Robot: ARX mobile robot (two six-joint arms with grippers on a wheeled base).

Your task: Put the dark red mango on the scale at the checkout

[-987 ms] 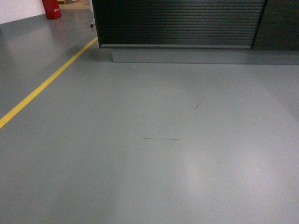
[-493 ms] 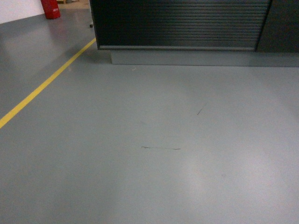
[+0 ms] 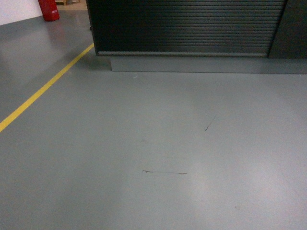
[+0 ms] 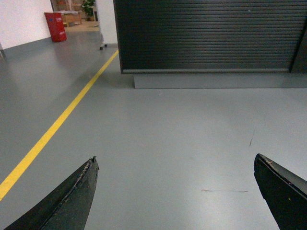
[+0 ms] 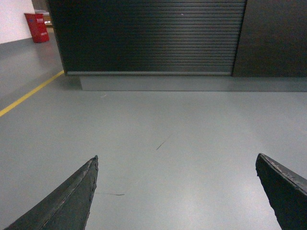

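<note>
The checkout (image 3: 184, 26) shows only as its dark ribbed front panel on a grey plinth, across the top of the head view; it also fills the top of the left wrist view (image 4: 206, 36) and the right wrist view (image 5: 148, 36). Its top is out of view, so the scale and the dark red mango are out of view. My left gripper (image 4: 175, 160) is open with only bare floor between its fingers. My right gripper (image 5: 176, 159) is open too, with nothing in it. Neither gripper appears in the head view.
Grey floor (image 3: 153, 143) stretches to the counter. A yellow line (image 3: 43, 91) runs diagonally on the left. A red object (image 3: 49, 9) stands at the far left by a white wall. A plain dark panel (image 5: 273, 36) adjoins the ribbed front on the right.
The counter front has grown larger and the floor marks have slid down the head view, so the base has rolled closer to the checkout.
</note>
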